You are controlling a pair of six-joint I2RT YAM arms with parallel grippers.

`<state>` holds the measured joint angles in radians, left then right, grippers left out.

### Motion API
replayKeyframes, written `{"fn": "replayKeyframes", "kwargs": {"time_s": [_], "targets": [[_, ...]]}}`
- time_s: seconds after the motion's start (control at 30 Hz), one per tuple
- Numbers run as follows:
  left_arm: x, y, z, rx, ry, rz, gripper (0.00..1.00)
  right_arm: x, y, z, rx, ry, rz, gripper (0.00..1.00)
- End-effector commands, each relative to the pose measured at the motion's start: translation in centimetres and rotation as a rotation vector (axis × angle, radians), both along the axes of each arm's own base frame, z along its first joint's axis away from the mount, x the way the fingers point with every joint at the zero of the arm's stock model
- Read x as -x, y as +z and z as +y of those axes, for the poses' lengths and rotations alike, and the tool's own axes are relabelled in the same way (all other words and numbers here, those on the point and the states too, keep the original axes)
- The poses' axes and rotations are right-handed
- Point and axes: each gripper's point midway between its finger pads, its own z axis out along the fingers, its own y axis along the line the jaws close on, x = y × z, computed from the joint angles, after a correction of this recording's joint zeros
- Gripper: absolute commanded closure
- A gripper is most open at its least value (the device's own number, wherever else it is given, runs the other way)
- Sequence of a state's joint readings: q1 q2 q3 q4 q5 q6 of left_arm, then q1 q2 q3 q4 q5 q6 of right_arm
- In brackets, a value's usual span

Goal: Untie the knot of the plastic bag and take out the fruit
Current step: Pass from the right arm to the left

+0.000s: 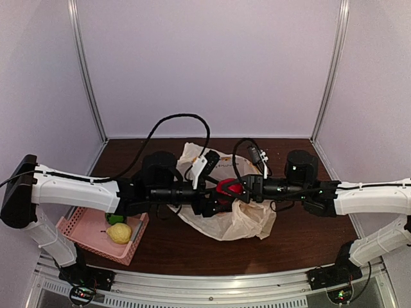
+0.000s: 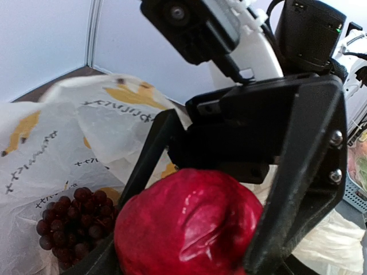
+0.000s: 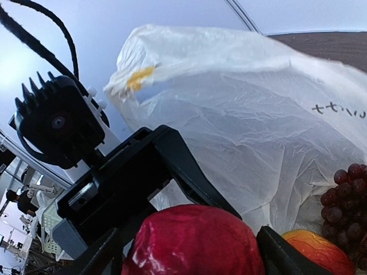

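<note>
Gripping red apple (image 2: 189, 226) w/ L gripper, R gripper alongside, above plastic bag (image 1: 252, 221).

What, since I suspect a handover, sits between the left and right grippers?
A red apple, in the top view right between the left gripper and the right gripper, above the plastic bag; both wrist views show it close up.

White link shells (image 1: 70, 189), black joint housings (image 1: 302, 165), looping black cables (image 1: 180, 116); right tool fingers (image 2: 304, 172) black, angular, fastened with two silver screws (image 2: 336, 138)
</note>
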<state>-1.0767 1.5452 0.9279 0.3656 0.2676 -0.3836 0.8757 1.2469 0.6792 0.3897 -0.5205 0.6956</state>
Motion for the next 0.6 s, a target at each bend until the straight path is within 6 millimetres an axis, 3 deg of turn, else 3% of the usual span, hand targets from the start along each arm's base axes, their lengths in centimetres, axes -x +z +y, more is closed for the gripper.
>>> {"fn": "replayKeyframes", "kwargs": {"time_s": [0.0,0.13,0.27,0.47,0.57], "targets": [[-1.1,0.8,0.3,0.002,0.049,0.003,0.41,-0.1,0.9,-1.0,0.012,-0.041,-0.058,0.1],[-1.1,0.7,1.5,-0.022,0.074,0.023,0.44,-0.9,1.6,-2.6,0.062,-0.116,-0.1,0.01],[0.6,1.6,2.6,-0.035,0.014,0.04,0.45,-1.5,1.9,-4.3,0.147,-0.181,-0.136,0.0],[3.5,4.7,4.6,-0.025,-0.088,0.066,0.45,-1.3,3.1,-6.2,0.233,-0.214,-0.194,0.0],[4.0,6.9,6.0,-0.004,-0.099,0.07,0.46,-1.1,4.1,-6.9,0.235,-0.229,-0.225,0.0]]}}
